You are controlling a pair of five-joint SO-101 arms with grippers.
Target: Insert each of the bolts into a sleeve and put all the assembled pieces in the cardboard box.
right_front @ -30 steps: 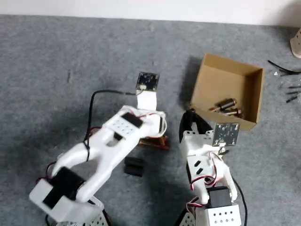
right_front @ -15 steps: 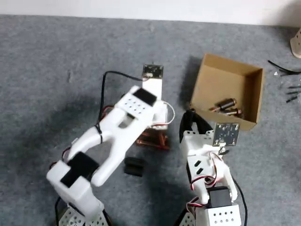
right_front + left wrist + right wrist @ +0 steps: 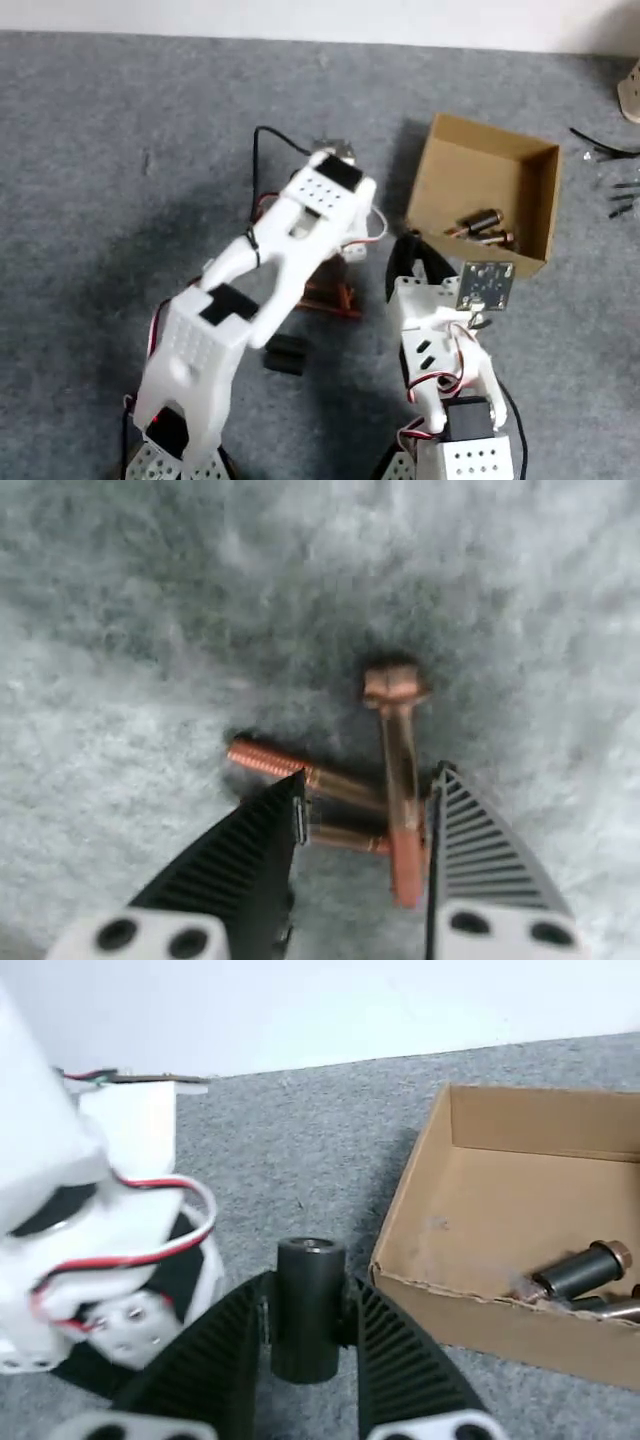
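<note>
The left end effector (image 3: 372, 780) hangs open over copper bolts (image 3: 398, 750); the right end effector (image 3: 308, 1298) clamps an upright black sleeve (image 3: 310, 1260).

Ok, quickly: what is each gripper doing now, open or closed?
Left gripper: open, bolts lying between its jaws.
Right gripper: closed on an upright black sleeve.
</note>
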